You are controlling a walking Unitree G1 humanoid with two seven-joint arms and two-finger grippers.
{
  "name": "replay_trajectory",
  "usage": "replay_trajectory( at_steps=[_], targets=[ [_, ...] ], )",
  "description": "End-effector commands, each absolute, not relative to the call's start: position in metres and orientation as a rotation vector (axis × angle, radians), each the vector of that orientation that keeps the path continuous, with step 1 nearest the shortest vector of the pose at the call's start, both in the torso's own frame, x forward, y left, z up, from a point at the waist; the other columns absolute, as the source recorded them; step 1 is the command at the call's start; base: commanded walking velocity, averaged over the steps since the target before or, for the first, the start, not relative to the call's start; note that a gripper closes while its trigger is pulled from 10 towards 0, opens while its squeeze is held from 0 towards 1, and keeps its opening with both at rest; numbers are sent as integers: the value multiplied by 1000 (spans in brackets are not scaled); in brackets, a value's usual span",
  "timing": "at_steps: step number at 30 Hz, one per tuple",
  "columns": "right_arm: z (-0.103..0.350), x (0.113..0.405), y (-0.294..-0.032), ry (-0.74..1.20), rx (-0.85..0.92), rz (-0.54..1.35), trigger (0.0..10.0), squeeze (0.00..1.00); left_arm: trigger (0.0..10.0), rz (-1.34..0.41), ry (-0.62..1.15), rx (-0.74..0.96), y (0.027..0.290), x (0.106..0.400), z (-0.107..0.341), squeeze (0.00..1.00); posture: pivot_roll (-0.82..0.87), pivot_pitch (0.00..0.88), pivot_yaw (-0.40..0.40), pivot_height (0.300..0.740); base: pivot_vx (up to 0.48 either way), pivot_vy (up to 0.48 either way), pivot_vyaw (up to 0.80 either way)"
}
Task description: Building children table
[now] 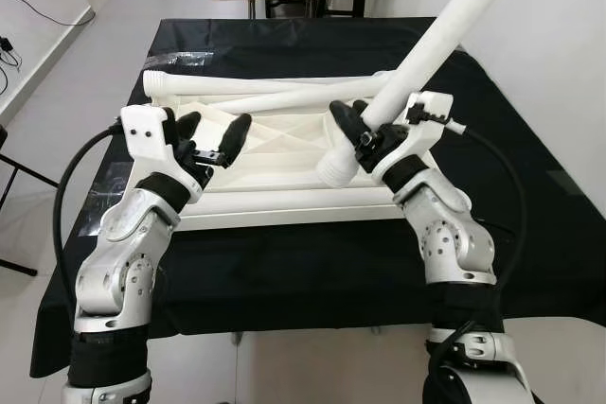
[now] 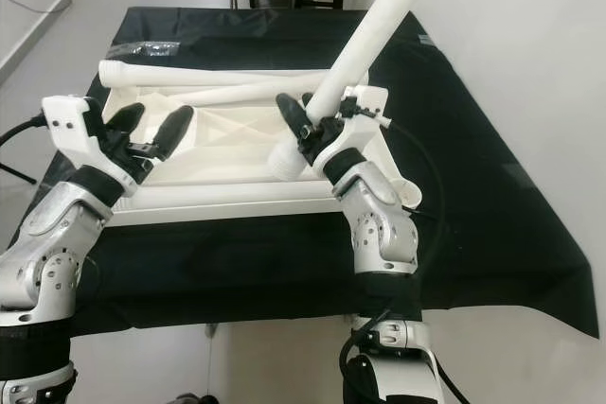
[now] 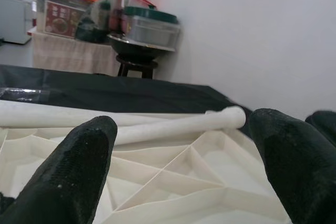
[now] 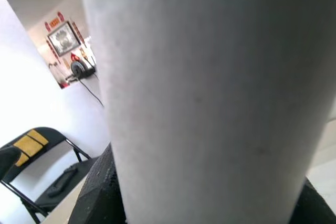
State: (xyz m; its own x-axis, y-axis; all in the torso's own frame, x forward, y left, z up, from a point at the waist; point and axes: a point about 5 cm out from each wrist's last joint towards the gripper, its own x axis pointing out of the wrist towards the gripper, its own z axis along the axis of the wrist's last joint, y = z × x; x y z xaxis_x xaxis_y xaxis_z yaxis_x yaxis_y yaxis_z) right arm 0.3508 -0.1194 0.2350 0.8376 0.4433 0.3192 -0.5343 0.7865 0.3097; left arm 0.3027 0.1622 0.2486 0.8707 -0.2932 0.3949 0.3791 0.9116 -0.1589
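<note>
Right gripper [image 1: 352, 134] clamps white leg [image 1: 436, 43] near its lower end, tilted up-right — lining it up for socket in upturned tabletop [image 1: 275, 153] below. Left gripper [image 1: 210, 134] spread wide, empty, hovering over tabletop's ribs — ready to steady.

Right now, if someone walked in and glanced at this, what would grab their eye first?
Probably the long white table leg slanting up out of the right gripper, which is shut on its lower end above the upturned white tabletop lying on the black-draped table. Next, the left gripper, open and poised over the tabletop's ribbed underside, with two more loose legs lying along its far edge.
</note>
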Motion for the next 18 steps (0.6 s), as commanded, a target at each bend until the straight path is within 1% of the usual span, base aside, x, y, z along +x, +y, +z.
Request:
replay_trajectory(
  at_steps=[1, 3, 8, 11, 12, 13, 14, 17, 18],
  targets=[
    [239, 348, -121, -280, 402, 511, 10000, 0, 10000, -342, -365, -240, 158, 299, 243, 0, 12, 134, -31, 740, 0, -472, 0],
    [237, 350, -124, -284, 309, 417, 10000, 0, 10000, -349, -364, -233, 150, 298, 242, 0, 9, 138, -24, 740, 0, -472, 0],
    [239, 355, -127, -287, 228, 346, 10000, 0, 10000, -341, -368, -229, 144, 298, 245, 0, 9, 143, -23, 740, 0, -435, 0],
    [240, 358, -129, -276, 189, 306, 10000, 0, 10000, -321, -373, -218, 142, 300, 246, 0, 13, 143, -23, 740, 0, 0, 0],
    [238, 362, -131, -244, 98, 268, 10000, 0, 10000, -296, -374, -200, 141, 303, 246, 0, 17, 155, -24, 740, 0, 0, 0],
    [238, 362, -131, -244, 98, 268, 10000, 0, 10000, -296, -374, -200, 141, 303, 246, 0, 17, 155, -24, 740, 0, 0, 0],
    [237, 364, -130, -238, 48, 258, 10000, 0, 10000, -282, -378, -183, 142, 304, 246, 0, 14, 160, -23, 740, 0, 0, 0],
    [236, 365, -129, -231, 37, 248, 10000, 0, 10000, -254, -375, -168, 144, 306, 245, 0, 18, 162, -19, 740, 0, 0, 0],
    [237, 365, -128, -234, 14, 224, 10000, 0, 10000, -212, -356, -141, 147, 308, 243, 0, 23, 159, -15, 740, 0, 0, 0]
  ],
)
